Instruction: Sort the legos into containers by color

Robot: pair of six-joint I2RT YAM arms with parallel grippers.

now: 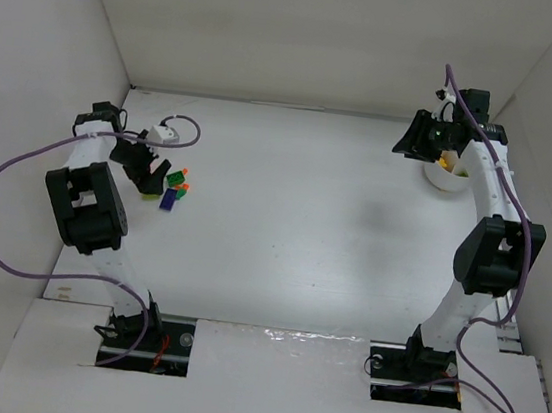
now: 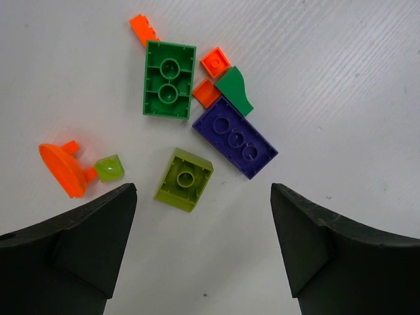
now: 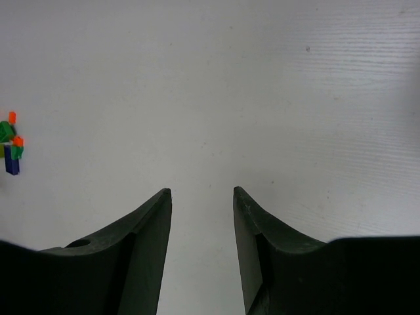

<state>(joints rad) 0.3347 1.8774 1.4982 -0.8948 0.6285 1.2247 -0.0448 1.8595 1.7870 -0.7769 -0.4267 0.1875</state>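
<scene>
Two robot arms stand at the near edge of a white surface (image 1: 293,229) enclosed by white walls. The left tool (image 2: 205,199) hovers over a cluster of legos (image 1: 175,189) at the far left, its dark fingers spread wide with nothing between them.

In the left wrist view, the lime brick (image 2: 184,178) lies closest to the gap between the fingers. Just beyond it, a dark blue three-stud brick (image 2: 235,138) lies at an angle. A green two-stud brick (image 2: 169,79) sits farther off, and small orange pieces (image 2: 214,61) and a dark green curved piece (image 2: 235,88) are crowded between and around them. To the left, an orange dish-shaped piece (image 2: 62,169) touches a tiny lime piece (image 2: 108,168).

The small round white cup (image 1: 447,184) stands at the far right, well apart from the legos, with something yellow inside. The right tool (image 3: 202,197) is just beside the cup's far-left rim. Its fingers are moderately parted and hold nothing.
</scene>
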